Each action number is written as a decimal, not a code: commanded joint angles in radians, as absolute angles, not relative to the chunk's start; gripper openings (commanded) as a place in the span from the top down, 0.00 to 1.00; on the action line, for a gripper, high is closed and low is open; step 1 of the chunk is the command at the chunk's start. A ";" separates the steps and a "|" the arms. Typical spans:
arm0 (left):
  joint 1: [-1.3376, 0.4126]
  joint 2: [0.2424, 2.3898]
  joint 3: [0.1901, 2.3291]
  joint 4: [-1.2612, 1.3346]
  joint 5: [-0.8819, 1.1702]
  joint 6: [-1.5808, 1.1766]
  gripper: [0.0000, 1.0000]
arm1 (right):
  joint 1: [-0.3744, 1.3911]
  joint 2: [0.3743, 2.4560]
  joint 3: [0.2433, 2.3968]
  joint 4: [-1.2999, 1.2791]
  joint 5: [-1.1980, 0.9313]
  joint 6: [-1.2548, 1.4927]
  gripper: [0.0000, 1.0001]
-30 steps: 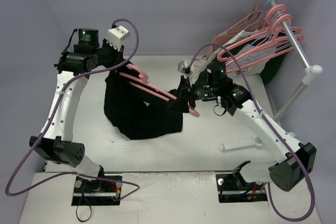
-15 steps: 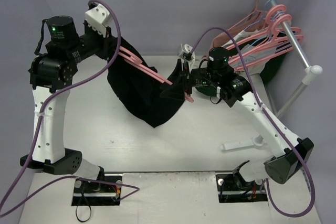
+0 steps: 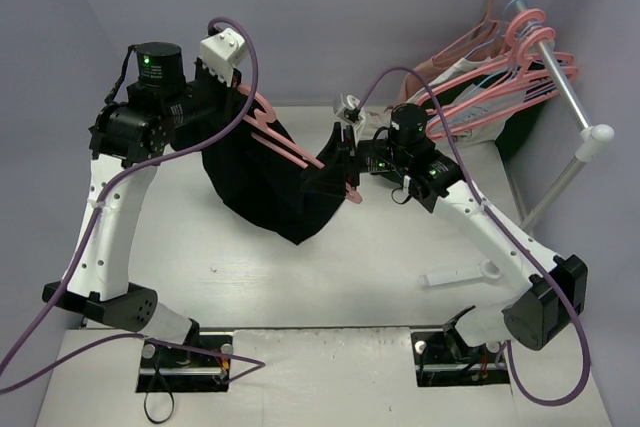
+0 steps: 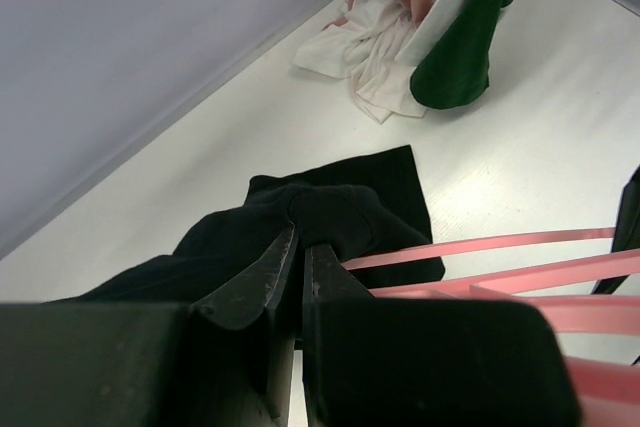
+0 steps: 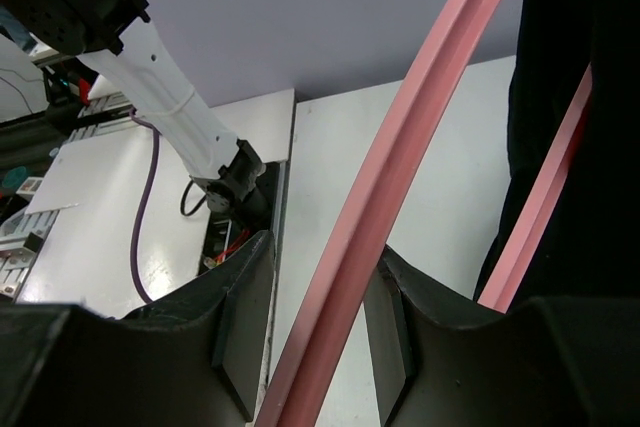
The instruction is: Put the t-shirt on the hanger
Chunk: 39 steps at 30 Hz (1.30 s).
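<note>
The black t-shirt (image 3: pixel 265 192) hangs bunched between the two arms, above the table. My left gripper (image 3: pixel 232 97) is shut on a fold of the t-shirt (image 4: pixel 350 197) at its upper left. The left wrist view shows the left gripper (image 4: pixel 302 237) with its jaws pressed together on the cloth. The pink hanger (image 3: pixel 290 152) slants from the left gripper down to my right gripper (image 3: pixel 347 162), partly inside the shirt. In the right wrist view a hanger bar (image 5: pixel 400 187) passes between the jaws of the right gripper (image 5: pixel 325 247), which holds it. Black cloth (image 5: pixel 600 147) hangs just past it.
A clothes rack (image 3: pixel 565 97) with several more pink hangers (image 3: pixel 500 67) stands at the back right. Under it lie white and beige garments (image 4: pixel 370 47) and a dark green one (image 4: pixel 460 57). A white rack foot (image 3: pixel 460 275) rests on the table at the right. Purple walls close in the back and the sides.
The left gripper swung up and left with the shirt, then came back right. The shirt rose off the table. The right gripper shifted slightly up and left with the hanger.
</note>
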<state>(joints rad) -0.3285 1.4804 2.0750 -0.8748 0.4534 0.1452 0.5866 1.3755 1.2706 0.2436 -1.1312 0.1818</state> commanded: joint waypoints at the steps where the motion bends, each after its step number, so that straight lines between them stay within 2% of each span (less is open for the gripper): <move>1: -0.354 1.433 2.109 -0.810 0.554 0.135 1.00 | 0.577 1.383 1.249 0.531 -1.184 0.251 1.00; 7: -0.371 1.424 2.101 -0.809 0.614 0.122 1.00 | 0.560 1.407 1.246 0.590 -1.203 0.285 1.00; 12: -0.370 1.404 2.088 -0.811 0.542 0.146 1.00 | 0.530 1.407 1.262 0.601 -1.221 0.288 1.00; 14: -0.369 1.398 2.082 -0.810 0.501 0.159 0.94 | 0.522 1.408 1.260 0.601 -1.227 0.288 1.00; 15: -0.367 1.397 2.079 -0.810 0.480 0.165 0.86 | 0.518 1.408 1.257 0.601 -1.229 0.289 1.00; 16: -0.363 1.396 2.076 -0.810 0.460 0.175 0.71 | 0.515 1.407 1.253 0.601 -1.232 0.290 1.00; 17: -0.362 1.396 2.076 -0.810 0.457 0.178 0.68 | 0.514 1.407 1.249 0.601 -1.232 0.290 1.00; 18: -0.360 1.399 2.083 -0.810 0.454 0.180 0.54 | 0.515 1.407 1.245 0.601 -1.232 0.290 1.00; 21: -0.356 1.405 2.100 -0.799 0.445 0.183 0.36 | 0.515 1.410 1.228 0.601 -1.232 0.290 1.00; 23: -0.346 1.405 2.100 -0.788 0.440 0.185 0.31 | 0.515 1.414 1.220 0.601 -1.231 0.289 1.00; 33: -0.211 1.379 2.108 -0.772 0.461 0.193 0.26 | 0.514 1.467 1.200 0.603 -1.239 0.282 1.00; 39: -0.099 1.344 2.012 -0.764 0.528 0.230 0.25 | 0.511 1.515 1.230 0.604 -1.258 0.290 1.00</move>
